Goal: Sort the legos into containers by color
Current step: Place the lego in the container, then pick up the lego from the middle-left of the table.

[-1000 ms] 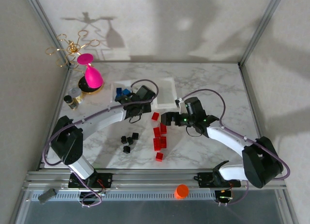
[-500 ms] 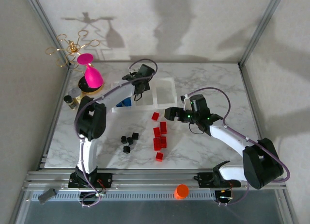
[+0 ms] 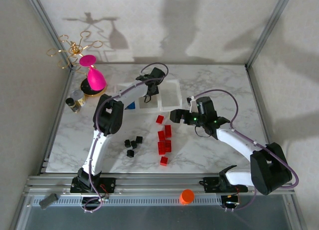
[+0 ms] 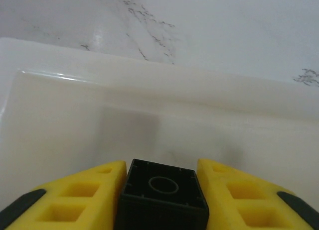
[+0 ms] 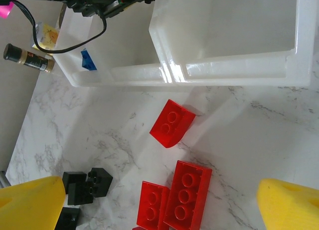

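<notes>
The containers (image 3: 172,94) are a clear three-bin tray at the table's back. My left gripper (image 3: 149,94) hangs over the middle bin. Its yellow fingers (image 4: 79,200) are letting go of a black lego (image 4: 162,195) just above the pale bin floor (image 4: 149,120). Blue legos (image 3: 130,105) lie in the left bin. Red legos (image 3: 163,140) are scattered in front of the tray, and several black legos (image 3: 132,144) lie to their left. My right gripper (image 3: 175,115) hovers open above the red legos (image 5: 187,200), nothing between its pads (image 5: 30,205).
A pink goblet (image 3: 94,78), a gold wire stand (image 3: 72,50) and a small dark bottle (image 3: 74,104) stand at the back left. An orange cap (image 3: 187,195) and a grey piece (image 3: 49,201) lie on the front rail.
My left arm has swung down and back, carrying the black lego from the tray's front edge to over the middle bin. My right gripper drifted slightly right.
</notes>
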Motion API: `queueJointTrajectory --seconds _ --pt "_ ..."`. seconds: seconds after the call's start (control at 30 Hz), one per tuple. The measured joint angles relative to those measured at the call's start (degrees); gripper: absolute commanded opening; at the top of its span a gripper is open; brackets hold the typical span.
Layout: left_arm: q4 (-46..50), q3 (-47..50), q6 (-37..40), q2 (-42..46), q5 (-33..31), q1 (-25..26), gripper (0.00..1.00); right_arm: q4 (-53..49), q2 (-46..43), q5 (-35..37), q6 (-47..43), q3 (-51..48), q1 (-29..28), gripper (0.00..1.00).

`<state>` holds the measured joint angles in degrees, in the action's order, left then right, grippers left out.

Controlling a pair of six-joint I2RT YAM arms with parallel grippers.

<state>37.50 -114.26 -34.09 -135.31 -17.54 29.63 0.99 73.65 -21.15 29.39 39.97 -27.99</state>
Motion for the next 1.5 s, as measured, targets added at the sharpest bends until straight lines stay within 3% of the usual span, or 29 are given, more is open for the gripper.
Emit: queueJointTrajectory --seconds 0.37,0.53,0.7,1.03,1.5 --pt "2.14 -2.12 0.96 0.39 1.49 0.00 0.51 -0.04 -0.02 -0.50 -0.22 1.09 0.00 0.99" --pt "1.92 1.55 1.16 6.40 2.93 0.33 0.50 -0.39 -0.02 -2.25 -0.92 2.43 -0.04 0.99" --pt "-0.28 10.43 1.14 18.75 3.41 1.49 0.50 -1.95 -0.09 -2.25 -3.04 4.11 -1.73 0.99" --pt "-5.70 38.25 -1.44 42.99 3.63 6.36 0.50 -5.95 -0.02 -0.44 -6.14 4.28 -8.57 0.99" --pt "-3.76 63.84 -10.19 59.17 6.21 12.07 0.51 -0.66 0.59 2.01 -2.43 -5.11 -18.56 0.99"
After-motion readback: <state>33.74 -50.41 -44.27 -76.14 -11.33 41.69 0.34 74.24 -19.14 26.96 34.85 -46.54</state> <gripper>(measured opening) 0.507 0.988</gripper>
